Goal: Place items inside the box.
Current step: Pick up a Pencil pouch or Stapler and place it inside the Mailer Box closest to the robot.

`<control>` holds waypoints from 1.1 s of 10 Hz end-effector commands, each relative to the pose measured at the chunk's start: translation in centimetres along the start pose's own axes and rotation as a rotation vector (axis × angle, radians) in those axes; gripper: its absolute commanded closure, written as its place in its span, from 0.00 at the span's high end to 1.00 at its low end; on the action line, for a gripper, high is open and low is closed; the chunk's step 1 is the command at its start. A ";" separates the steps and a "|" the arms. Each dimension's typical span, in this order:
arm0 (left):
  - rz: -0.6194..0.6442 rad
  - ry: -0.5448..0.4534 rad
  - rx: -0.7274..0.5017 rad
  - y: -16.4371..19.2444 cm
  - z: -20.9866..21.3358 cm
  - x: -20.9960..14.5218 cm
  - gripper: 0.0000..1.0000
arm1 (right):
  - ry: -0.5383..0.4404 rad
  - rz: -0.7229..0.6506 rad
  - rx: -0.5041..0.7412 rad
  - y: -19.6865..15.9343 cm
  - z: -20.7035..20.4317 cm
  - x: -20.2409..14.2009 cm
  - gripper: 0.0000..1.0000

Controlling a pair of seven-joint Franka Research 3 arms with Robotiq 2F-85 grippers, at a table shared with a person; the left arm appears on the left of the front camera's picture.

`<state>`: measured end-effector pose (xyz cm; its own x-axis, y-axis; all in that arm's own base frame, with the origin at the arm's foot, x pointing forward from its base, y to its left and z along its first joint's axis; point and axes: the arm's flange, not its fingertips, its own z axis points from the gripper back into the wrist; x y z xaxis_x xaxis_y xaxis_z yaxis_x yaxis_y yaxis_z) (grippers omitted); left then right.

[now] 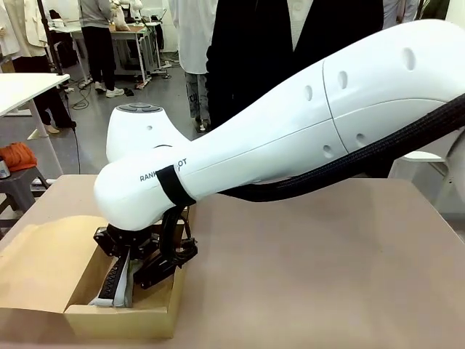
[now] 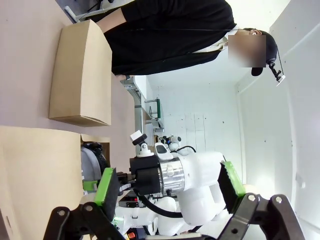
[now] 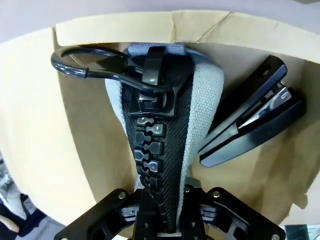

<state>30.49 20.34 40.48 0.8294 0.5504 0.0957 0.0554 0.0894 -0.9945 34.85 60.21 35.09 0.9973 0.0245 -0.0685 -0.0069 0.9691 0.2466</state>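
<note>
Step in hand: putting the grey pouch (image 3: 160,115) into the box (image 1: 123,321); right gripper (image 1: 138,275) reaches across to the lower left of the front frame, fingers clenched on the pouch along its zipper edge; pouch extends lengthwise between the box walls, can't tell if its far end touches the box floor; black stapler (image 3: 250,120) lies in the box, just right of the pouch in the right wrist frame, touching or not unclear; box open, lid (image 1: 36,262) spread flat at the far lower left on the counter (image 1: 327,276); left gripper (image 2: 167,185) at the bottom of its own frame, fingers released and spread, nothing between them; person (image 1: 290,43) in black at the top of the front frame.

Next move, my guess: ease down till the pouch rests, let go, lift straight up clear of the walls; risks: pouch tipping onto the stapler, pull loop (image 3: 85,60) catching a finger.
</note>
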 end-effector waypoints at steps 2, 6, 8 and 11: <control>-0.018 0.001 -0.013 -0.1 0.1 -0.2 1.00 | 0.015 -0.023 0.021 -0.3 0.6 0.4 0.25; -0.018 0.001 -0.013 -0.1 0.1 -0.2 1.00 | 0.032 -0.013 0.030 -0.7 1.0 0.2 1.00; -0.018 0.001 -0.013 -0.1 0.1 -0.2 1.00 | 0.029 -0.016 0.044 -1.0 1.7 0.1 1.00; -0.018 0.001 -0.013 -0.1 0.1 -0.2 1.00 | 0.018 -0.011 0.074 -1.8 2.5 -0.4 1.00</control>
<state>30.49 20.34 40.48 0.8294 0.5503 0.0957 0.0554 0.0893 -0.9945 35.40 59.49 36.98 0.9959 -0.0033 -0.0901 0.0290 0.9576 0.2866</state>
